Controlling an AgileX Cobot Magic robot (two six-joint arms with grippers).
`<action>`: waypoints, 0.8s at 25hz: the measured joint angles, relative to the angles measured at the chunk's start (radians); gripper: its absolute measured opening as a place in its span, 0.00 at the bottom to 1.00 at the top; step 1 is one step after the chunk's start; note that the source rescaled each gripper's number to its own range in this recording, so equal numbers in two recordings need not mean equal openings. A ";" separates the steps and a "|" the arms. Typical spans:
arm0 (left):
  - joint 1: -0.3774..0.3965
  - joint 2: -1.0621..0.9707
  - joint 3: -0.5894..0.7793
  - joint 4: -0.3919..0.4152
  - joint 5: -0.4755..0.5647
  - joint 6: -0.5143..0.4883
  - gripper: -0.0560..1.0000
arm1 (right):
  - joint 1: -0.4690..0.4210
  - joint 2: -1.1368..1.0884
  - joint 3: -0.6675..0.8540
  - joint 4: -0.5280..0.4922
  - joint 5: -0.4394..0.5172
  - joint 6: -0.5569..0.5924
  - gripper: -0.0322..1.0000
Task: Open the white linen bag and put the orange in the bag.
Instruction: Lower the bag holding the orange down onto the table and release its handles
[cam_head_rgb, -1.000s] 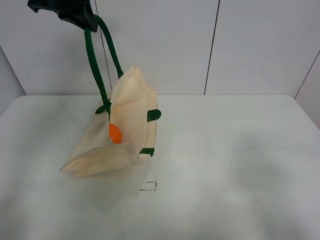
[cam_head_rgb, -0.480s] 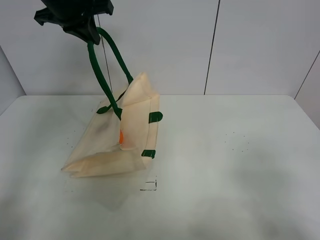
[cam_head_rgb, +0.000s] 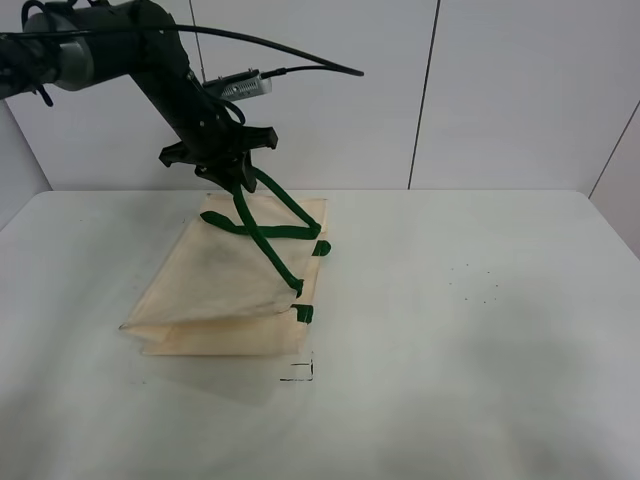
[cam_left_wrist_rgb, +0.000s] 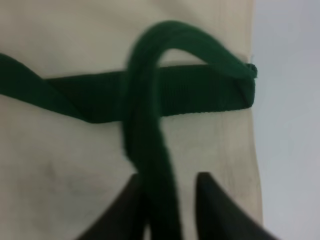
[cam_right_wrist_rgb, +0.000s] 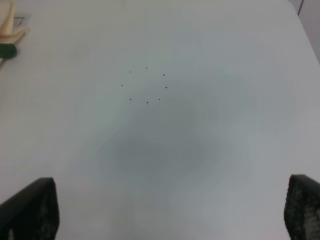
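White table (cam_head_rgb: 480, 330) | left gripper (cam_head_rgb: 232, 172) pinching green handle (cam_head_rgb: 268, 225) (bag (cam_head_rgb: 225, 290) flat below) | right gripper spread

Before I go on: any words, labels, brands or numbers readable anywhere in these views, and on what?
None can be read.
white linen bag: plain fabric, no print showing in any view.
green handles: plain webbing.
table: only a small square outline mark and tiny dots, no characters.
left claw: no legible label.

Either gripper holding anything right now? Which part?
Left gripper holds the white linen bag by its green strap handle, pinched between the fingers. Right gripper: open, empty.
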 joint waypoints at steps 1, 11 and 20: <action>0.000 0.007 0.002 0.000 -0.005 0.002 0.43 | 0.000 0.000 0.000 0.000 0.000 0.000 1.00; 0.000 0.009 0.002 0.255 0.009 -0.040 0.95 | 0.000 0.000 0.000 0.000 0.000 0.000 1.00; 0.038 0.009 0.002 0.282 0.023 -0.053 0.96 | 0.000 0.000 0.000 0.000 0.000 0.000 1.00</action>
